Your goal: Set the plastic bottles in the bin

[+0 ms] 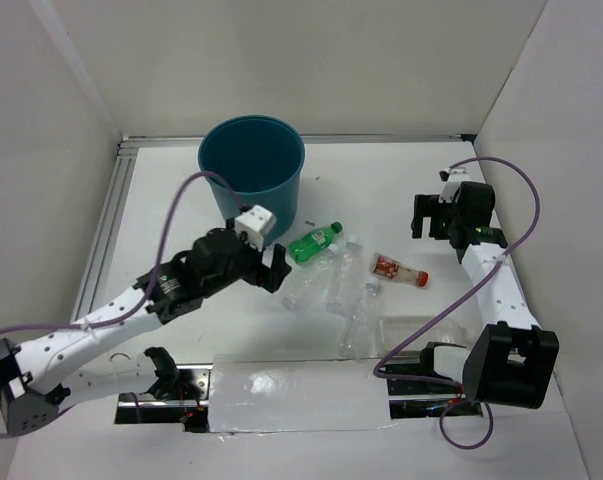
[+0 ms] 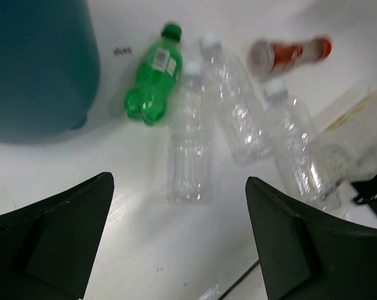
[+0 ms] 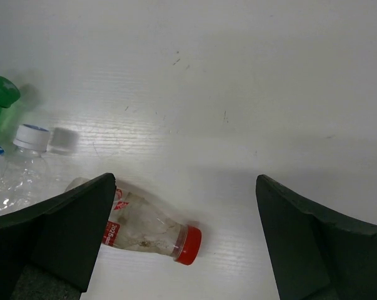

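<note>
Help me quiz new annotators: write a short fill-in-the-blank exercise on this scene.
1. The plastic bottle lying nearest the bin is ____ in colour.
2. The labelled bottle has a ____ cap.
3. The left gripper and right gripper both stand ____, holding nothing.
Missing words: green; red; open.

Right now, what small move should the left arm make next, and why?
Probably lower the left arm so its open jaws straddle the leftmost clear bottle lying centred between them in the wrist view; they hold nothing yet, and the teal bin stands close by.
</note>
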`<state>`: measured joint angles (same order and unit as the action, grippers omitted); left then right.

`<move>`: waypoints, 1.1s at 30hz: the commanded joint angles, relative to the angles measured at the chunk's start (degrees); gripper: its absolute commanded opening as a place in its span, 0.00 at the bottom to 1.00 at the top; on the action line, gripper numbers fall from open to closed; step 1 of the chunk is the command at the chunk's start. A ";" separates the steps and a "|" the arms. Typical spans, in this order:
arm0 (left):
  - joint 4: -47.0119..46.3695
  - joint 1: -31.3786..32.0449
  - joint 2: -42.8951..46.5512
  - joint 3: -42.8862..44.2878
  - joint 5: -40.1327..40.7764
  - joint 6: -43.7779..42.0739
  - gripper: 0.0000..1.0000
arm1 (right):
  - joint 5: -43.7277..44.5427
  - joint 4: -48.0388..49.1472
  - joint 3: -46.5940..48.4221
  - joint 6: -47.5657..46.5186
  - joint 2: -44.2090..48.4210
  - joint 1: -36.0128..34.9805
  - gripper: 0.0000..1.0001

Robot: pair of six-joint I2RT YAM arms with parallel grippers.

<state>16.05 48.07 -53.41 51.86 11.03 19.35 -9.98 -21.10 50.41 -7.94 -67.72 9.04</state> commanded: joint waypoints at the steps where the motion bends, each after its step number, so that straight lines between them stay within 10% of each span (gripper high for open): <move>1: 3.11 5.26 -7.29 3.06 4.43 -1.86 0.99 | -0.13 -1.48 2.23 -0.83 1.37 0.37 1.00; 16: -1.82 5.37 -21.82 8.26 7.51 -3.89 0.86 | 0.50 -6.49 0.92 -10.50 -0.04 3.88 0.98; 17: -1.82 4.75 -23.65 8.26 7.52 -3.89 0.83 | -1.95 -6.49 0.92 -11.12 0.48 4.40 0.83; 18: -1.82 4.75 -24.54 8.26 8.65 -3.36 0.80 | -1.98 -6.49 0.31 -10.00 0.49 4.41 0.09; 19: -1.82 4.75 -25.60 8.87 8.66 -2.84 0.80 | -1.98 -6.49 0.30 -9.98 0.49 4.41 0.04; 23: -2.43 3.61 -31.39 10.46 5.87 -3.53 0.87 | -5.74 -6.49 0.82 -10.51 0.49 4.94 0.79; 33: 3.10 4.65 -46.25 16.00 -1.71 -3.09 0.98 | -7.51 -7.64 1.35 -11.13 -0.13 4.94 0.94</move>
<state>17.21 51.96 -97.41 65.82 12.19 16.47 -15.64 -28.38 50.54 -18.33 -67.77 13.80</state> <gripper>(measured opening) 0.982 0.935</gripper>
